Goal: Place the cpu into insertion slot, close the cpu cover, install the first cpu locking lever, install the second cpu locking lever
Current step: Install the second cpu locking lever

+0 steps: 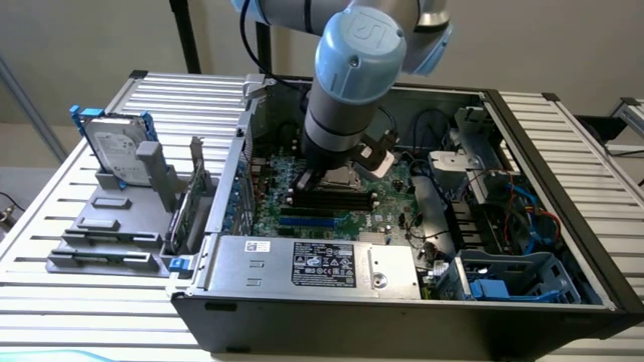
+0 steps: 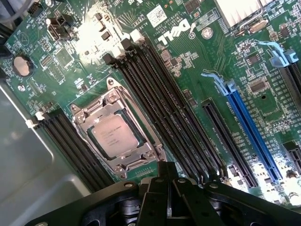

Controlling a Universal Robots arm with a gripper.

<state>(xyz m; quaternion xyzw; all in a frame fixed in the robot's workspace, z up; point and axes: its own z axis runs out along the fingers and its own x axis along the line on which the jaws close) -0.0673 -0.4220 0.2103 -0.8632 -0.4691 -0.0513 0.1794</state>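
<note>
The cpu lies flat in the insertion slot on the green board, its silvery top with printed text facing up. The cpu cover is down over it, framing the chip through its square window. My gripper is shut with nothing in it, and its black tips hover just off the slot's corner, apart from the cover. In the exterior view the gripper hangs low inside the open computer case, right over the slot area, and the wrist hides most of the slot.
Long black memory slots flank the socket on both sides. A blue expansion slot lies further off. The power supply sits at the case's front. A hard drive stands in a grey rack at the exterior view's left. Cables crowd the case's right.
</note>
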